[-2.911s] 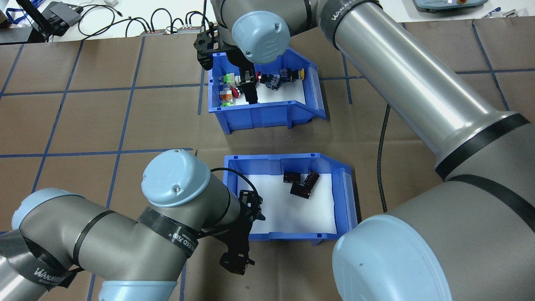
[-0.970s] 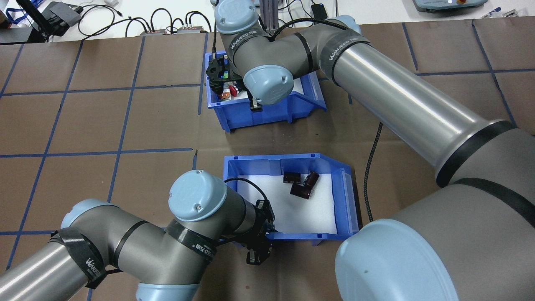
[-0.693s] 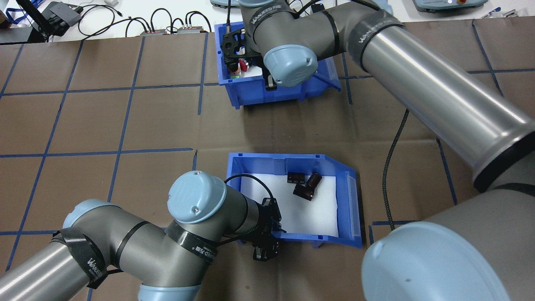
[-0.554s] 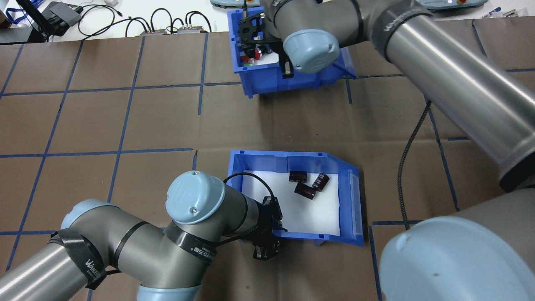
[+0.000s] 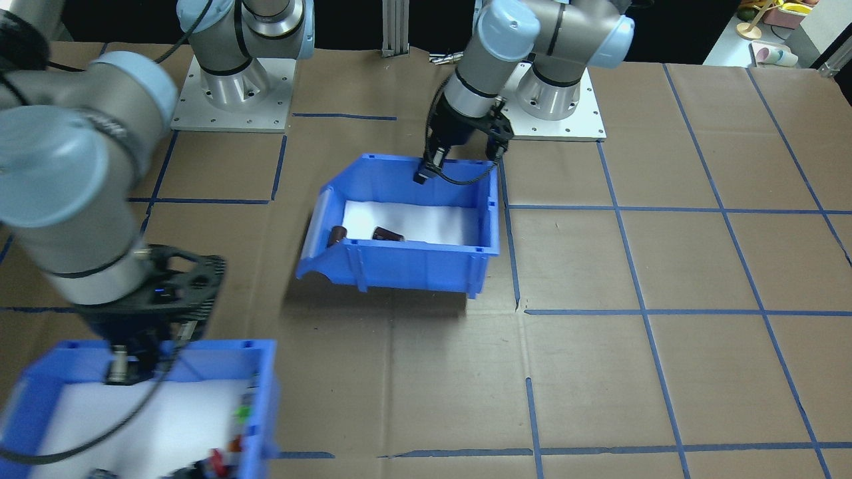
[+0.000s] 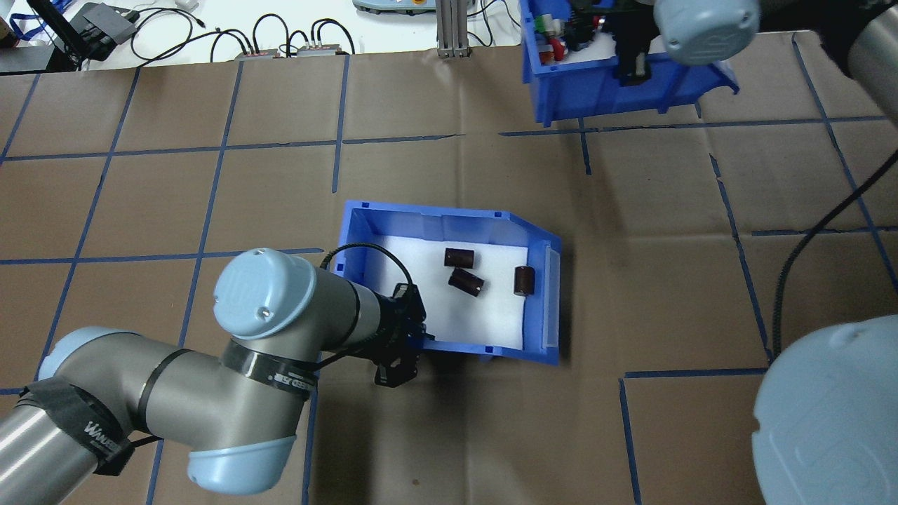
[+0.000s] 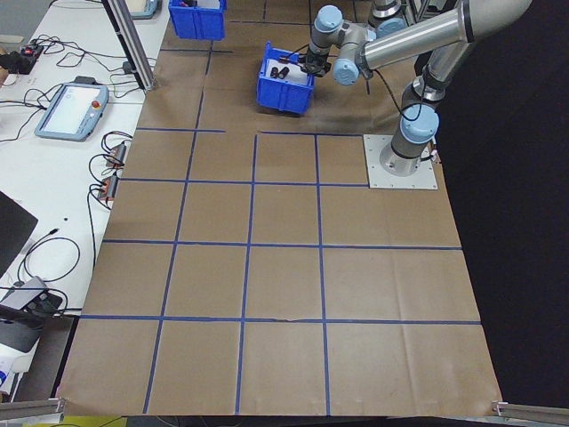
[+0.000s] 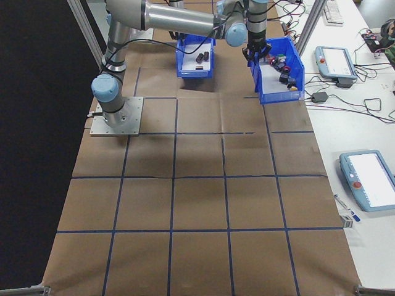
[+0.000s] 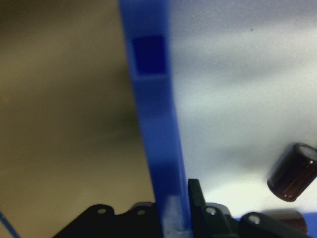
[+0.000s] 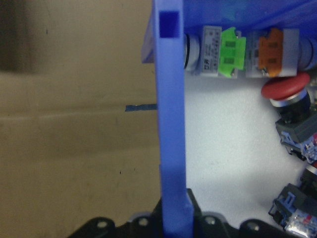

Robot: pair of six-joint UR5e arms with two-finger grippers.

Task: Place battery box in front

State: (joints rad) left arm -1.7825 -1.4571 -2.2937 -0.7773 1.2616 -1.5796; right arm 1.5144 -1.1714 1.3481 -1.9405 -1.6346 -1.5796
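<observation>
Since the frame a little over half a second before, the battery box (image 6: 449, 224) had shifted toward the overhead view's left and farther from the robot, tilted with a dark shadow under it, and one of its three dark cylinders (image 6: 525, 280) had rolled away from the other two to lie just beside the sloped open front. Over the same interval the switch bin (image 6: 596, 91) had been carried to the right over the table, up against the top edge of that view.

The left gripper (image 6: 400, 347) was clamped on the near wall of the battery box, close to the rear corner, one finger inside and one outside; the left wrist view showed the blue wall (image 9: 158, 148) pinched between the two black fingers (image 9: 198, 198), with white foam liner (image 9: 237, 99) to the inside and brown table paper (image 6: 210, 196) to the outside. In the front-facing view the box (image 5: 406, 263) stood clear of the table, its open front lower than its back.

The right gripper (image 10: 173, 208) was closed on a side wall of the switch bin, the wall (image 10: 171, 99) running straight up between its fingers. Inside lay green and orange switch blocks (image 10: 233, 52) and a red mushroom push-button (image 10: 285, 89) on white foam. The two bins were well apart.
</observation>
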